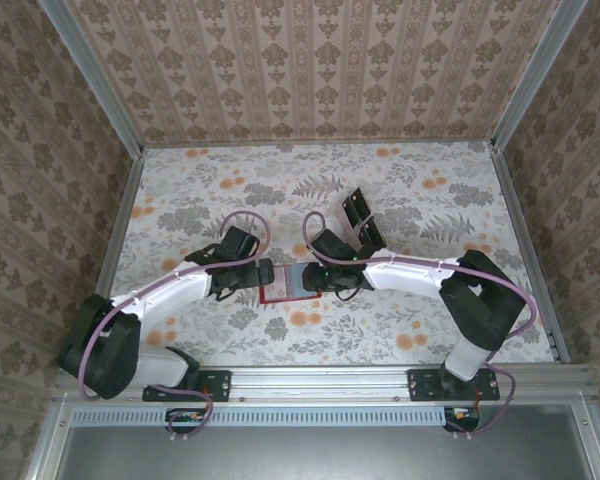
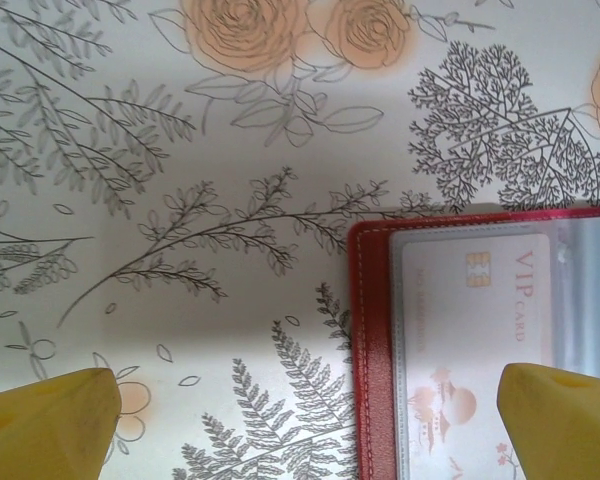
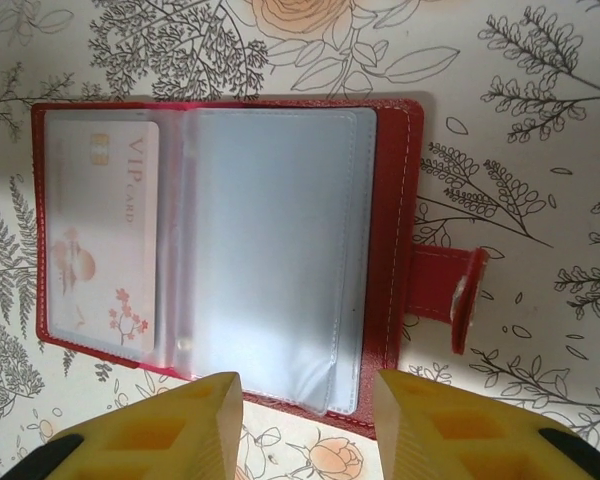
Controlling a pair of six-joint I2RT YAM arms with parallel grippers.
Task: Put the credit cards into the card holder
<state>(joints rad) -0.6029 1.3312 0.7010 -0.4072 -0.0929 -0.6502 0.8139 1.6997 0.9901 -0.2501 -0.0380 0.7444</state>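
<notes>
The left gripper (image 2: 305, 415) is seen spread wide and the right gripper partly open, nothing grasped. Between them the red card holder (image 3: 270, 250) is laid unfolded, one credit card (image 3: 100, 230) sleeved inside, on a floral table (image 1: 400, 190) enclosed by patterned wallpapered walls (image 1: 310, 70).

One card holder (image 3: 270, 250), one credit card (image 3: 102, 235)

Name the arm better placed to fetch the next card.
Right, probably. The dark flat pieces, possibly cards, lie just beyond the right gripper, which is open. The left gripper sits across the card holder from them.
</notes>
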